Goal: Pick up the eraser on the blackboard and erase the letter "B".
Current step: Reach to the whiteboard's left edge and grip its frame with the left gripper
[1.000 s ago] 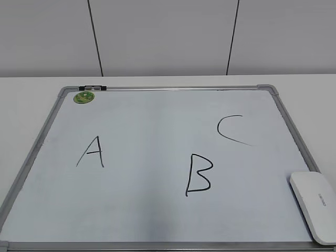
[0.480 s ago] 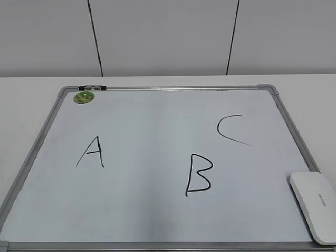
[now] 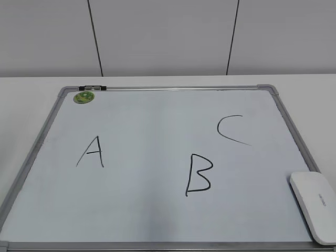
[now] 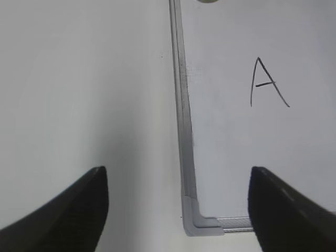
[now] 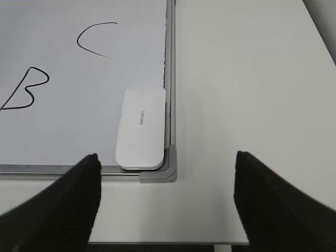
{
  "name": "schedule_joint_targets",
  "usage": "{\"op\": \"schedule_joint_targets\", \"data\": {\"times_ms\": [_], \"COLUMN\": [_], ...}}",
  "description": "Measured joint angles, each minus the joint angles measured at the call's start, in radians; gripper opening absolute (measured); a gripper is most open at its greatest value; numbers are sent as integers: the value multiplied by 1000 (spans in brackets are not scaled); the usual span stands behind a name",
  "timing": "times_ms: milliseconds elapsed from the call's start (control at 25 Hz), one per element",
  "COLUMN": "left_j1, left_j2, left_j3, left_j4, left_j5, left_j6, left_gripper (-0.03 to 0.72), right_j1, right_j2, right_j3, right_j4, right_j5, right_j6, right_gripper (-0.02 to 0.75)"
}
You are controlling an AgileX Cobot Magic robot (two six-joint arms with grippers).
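The blackboard (image 3: 157,226) lies flat on the white worktop (image 3: 31,89), bearing a black "A" (image 3: 91,152), the letter "B" (image 3: 199,175) and a "C" (image 3: 233,130). A white device rests in the board's near right corner, against the frame, well apart from the "B". The green eraser (image 3: 83,97) sits at the far left corner. The left hand (image 4: 178,205) and right hand (image 5: 167,199) both hover with fingers spread wide, holding nothing.
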State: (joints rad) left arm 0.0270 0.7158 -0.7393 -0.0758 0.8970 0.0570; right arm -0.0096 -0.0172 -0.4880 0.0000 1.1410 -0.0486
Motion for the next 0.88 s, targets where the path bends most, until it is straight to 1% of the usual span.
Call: {"op": "schedule_joint_targets", "data": {"times_ms": [200, 400, 520, 600, 760, 880], "left_j1": [0, 0, 0, 0, 0, 0], "left_j2": [290, 557, 709, 789, 927, 1003], "left_j3": [-93, -225, -308, -348, -398, -421], "left_j4": [-13, -18, -48, -76, -112, -134], "left_j5": [-18, 14, 18, 18, 10, -7], "left_j6": [0, 11, 44, 75, 100, 117], "left_gripper": [605, 593, 587, 571, 509, 493], "right_j1": [0, 0, 0, 0, 0, 0], "right_j2": [0, 0, 0, 0, 0, 0], "right_j3": [0, 0, 0, 0, 0, 0], "right_j4": [0, 0, 0, 0, 0, 0], "right_j5": [0, 0, 0, 0, 0, 0], "right_j6": [0, 0, 0, 0, 0, 0], "right_gripper": [587, 587, 587, 587, 587, 587]}}
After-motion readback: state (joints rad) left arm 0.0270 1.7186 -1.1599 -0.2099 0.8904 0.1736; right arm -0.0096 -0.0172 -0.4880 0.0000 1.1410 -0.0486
